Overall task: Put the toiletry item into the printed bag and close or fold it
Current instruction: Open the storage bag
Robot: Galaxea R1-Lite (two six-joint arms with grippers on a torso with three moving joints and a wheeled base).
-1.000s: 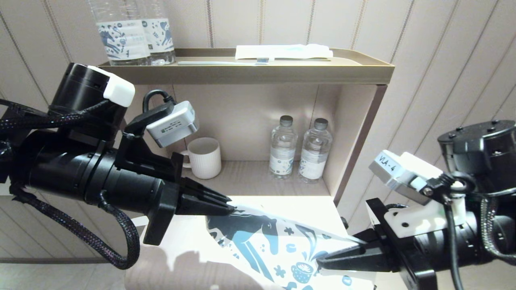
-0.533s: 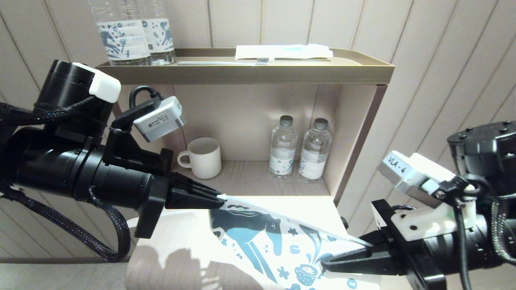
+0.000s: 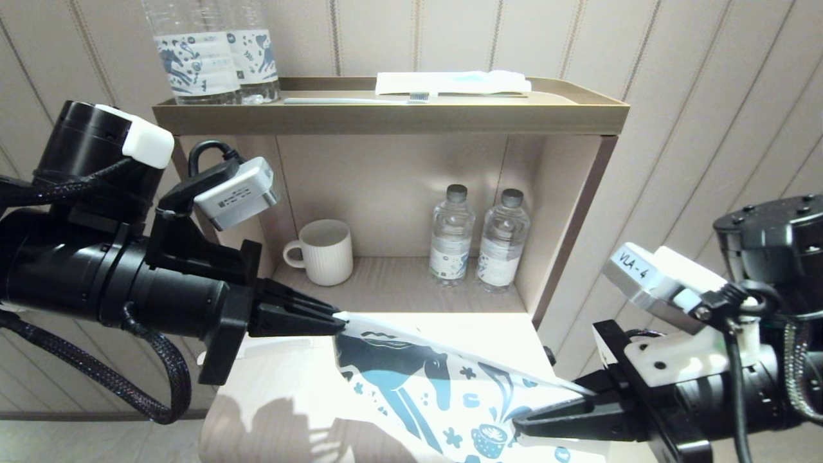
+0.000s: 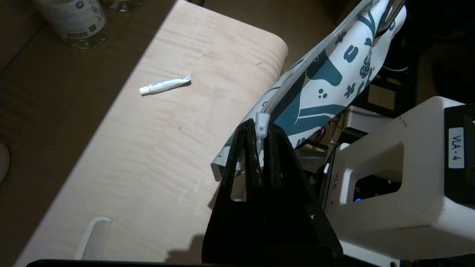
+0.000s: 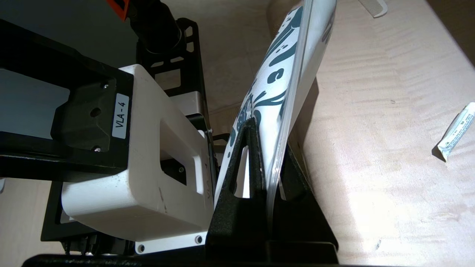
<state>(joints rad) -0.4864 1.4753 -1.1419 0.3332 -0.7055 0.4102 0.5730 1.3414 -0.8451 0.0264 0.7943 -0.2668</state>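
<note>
While comb (image 4: 92, 237) lies beside toothpaste tube (image 4: 165, 84).

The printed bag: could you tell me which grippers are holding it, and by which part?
Both. The left gripper pinches the printed bag at the slider end of its zip edge; the right gripper clamps the opposite end of that edge.

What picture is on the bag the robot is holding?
The printed bag is white with a dark blue horse, plus small blue flowers and a cup. The head view shows it best.
</note>
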